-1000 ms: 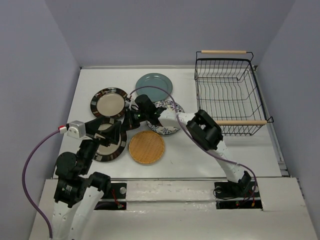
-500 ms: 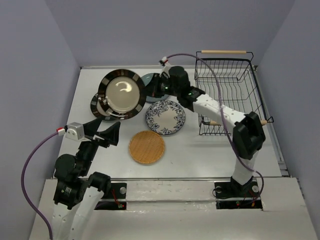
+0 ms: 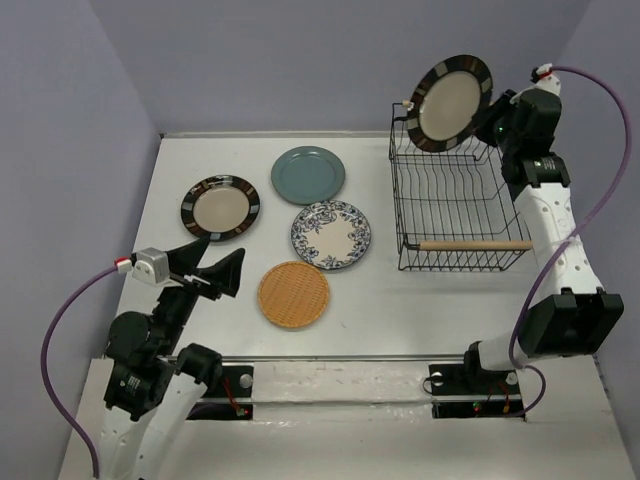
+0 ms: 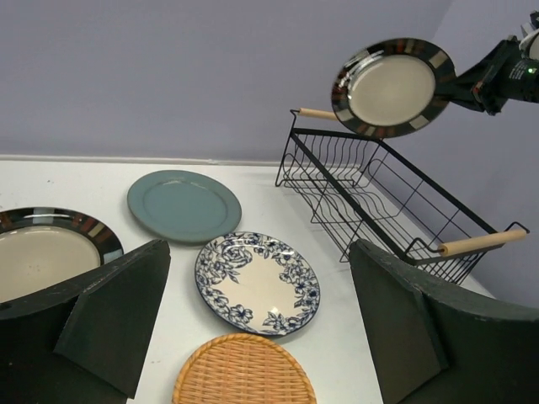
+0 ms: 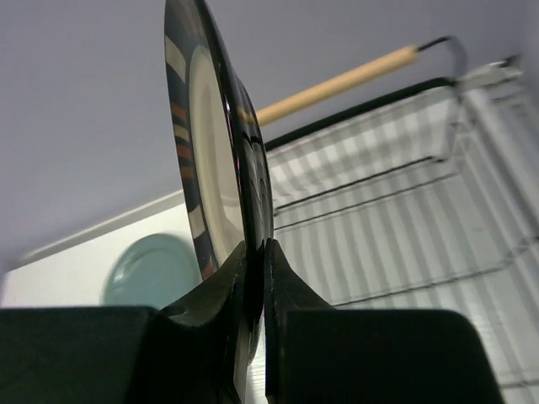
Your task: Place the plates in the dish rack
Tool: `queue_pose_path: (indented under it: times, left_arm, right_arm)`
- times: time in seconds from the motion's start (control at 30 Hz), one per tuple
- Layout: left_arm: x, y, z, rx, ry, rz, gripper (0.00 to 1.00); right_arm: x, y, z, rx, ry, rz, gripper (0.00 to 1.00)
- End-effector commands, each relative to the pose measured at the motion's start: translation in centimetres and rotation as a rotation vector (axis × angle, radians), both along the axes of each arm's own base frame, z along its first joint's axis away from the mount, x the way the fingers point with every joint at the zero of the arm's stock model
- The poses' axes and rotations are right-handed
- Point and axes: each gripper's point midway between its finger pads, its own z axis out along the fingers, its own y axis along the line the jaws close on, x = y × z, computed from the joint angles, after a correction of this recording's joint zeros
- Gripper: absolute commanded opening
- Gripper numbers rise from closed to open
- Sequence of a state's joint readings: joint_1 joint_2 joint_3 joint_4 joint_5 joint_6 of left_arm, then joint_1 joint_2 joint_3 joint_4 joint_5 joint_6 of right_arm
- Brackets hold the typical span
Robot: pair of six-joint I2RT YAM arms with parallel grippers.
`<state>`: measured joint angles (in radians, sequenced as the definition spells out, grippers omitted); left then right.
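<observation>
Because the right fingers [image 5: 232, 282] pinch the striped plate [image 3: 450, 103] only at a narrow bite of its rim, you have the whole disc hanging off that one contact. I judge that the main hazard: a jolt could let it pivot or slip and drop onto the dish rack [image 3: 476, 244] below. The descent is the second risk. If you lower without lining the plate's edge up with the gaps between the wire tines, the rim may strike a wire or the far wooden handle [image 4: 318, 114] and be levered out of the grip. The plate is in the air above the rack's far left corner, roughly on edge, reaching left from the fingers, which are closed on its right-hand rim. Your left fingers [image 4: 118, 307] are spread wide and empty over the near left of the worktop [image 3: 400, 310], on which the second striped plate [image 3: 220, 207], teal plate [image 3: 308, 175], floral plate [image 3: 331, 234] and woven plate [image 3: 294, 294] lie flat.
</observation>
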<state>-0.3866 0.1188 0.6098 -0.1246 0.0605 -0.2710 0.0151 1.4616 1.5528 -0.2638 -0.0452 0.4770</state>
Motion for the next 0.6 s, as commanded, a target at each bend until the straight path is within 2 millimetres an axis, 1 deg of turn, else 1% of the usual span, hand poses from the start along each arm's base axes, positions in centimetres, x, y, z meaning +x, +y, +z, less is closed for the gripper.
queue_pose_path:
  times: [0.0, 0.03, 0.07, 0.13, 0.17, 0.2, 0.27, 0.3, 0.33, 0.37, 0.4, 0.43, 0.47, 0.5, 0.53, 0.57]
  left_arm:
    - [-1.0, 0.2, 1.4, -0.032, -0.063, -0.009, 0.99]
    - [-1.3, 0.2, 1.5, -0.034, -0.069, -0.015, 0.99]
    - [-1.5, -0.1, 1.6, -0.035, -0.072, -0.034, 0.99]
    - [-2.0, -0.2, 1.8, -0.044, -0.085, -0.053, 0.99]
    - [-2.2, -0.2, 2.0, -0.045, -0.091, -0.058, 0.99]
    - [-2.5, -0.3, 2.0, -0.048, -0.095, -0.07, 0.99]
    - [-2.7, -0.3, 2.1, -0.052, -0.096, -0.076, 0.99]
    - [-2.8, -0.4, 2.1, -0.053, -0.099, -0.083, 0.99]
    - [-3.0, -0.5, 2.1, -0.056, -0.103, -0.092, 0.99]
    - [-3.1, -0.5, 2.2, -0.057, -0.104, -0.098, 0.99]
    - [-3.1, -0.6, 2.2, -0.057, -0.106, -0.102, 0.99]
    - [-3.3, -0.7, 2.3, -0.06, -0.109, -0.113, 0.99]
    - [-3.4, -0.7, 2.4, -0.06, -0.113, -0.118, 0.99]
    - [-3.5, -0.8, 2.4, -0.059, -0.111, -0.123, 0.99]
    - [-3.5, -0.9, 2.3, -0.058, -0.11, -0.127, 0.99]
    - [-3.3, -0.4, 2.4, -0.068, -0.108, -0.101, 0.99]
  right_arm:
    - [-3.9, -6.5, 9.9, -0.214, -0.22, -0.25, 0.07]
    - [-4.2, -8.9, 9.9, -0.24, -0.21, -0.314, 0.07]
    - [-4.1, -10.1, 9.8, -0.276, -0.198, -0.342, 0.07]
    - [-3.9, -11.6, 9.8, -0.302, -0.188, -0.369, 0.07]
    - [-3.6, -12.2, 9.6, -0.337, -0.178, -0.375, 0.07]
    - [-2.8, -12.5, 8.9, -0.362, -0.156, -0.375, 0.07]
    - [-2.2, -13.6, 8.8, -0.437, -0.136, -0.397, 0.07]
    - [-1.5, -14.5, 8.1, -0.457, -0.113, -0.405, 0.07]
    - [-1.1, -14.7, 7.9, -0.473, -0.105, -0.406, 0.07]
    - [-1.0, -15.3, 8.5, -0.487, -0.112, -0.416, 0.07]
    - [-0.4, -16.3, 7.8, -0.493, -0.093, -0.42, 0.07]
    - [0.1, -16.0, 7.7, -0.498, -0.095, -0.4, 0.07]
    - [0.5, -16.5, 7.5, -0.535, -0.085, -0.391, 0.07]
    - [0.9, -16.6, 8.1, -0.552, -0.095, -0.388, 0.07]
    - [1.3, -16.6, 7.7, -0.566, -0.086, -0.374, 0.07]
    - [2.1, -16.5, 6.9, -0.577, -0.072, -0.353, 0.07]
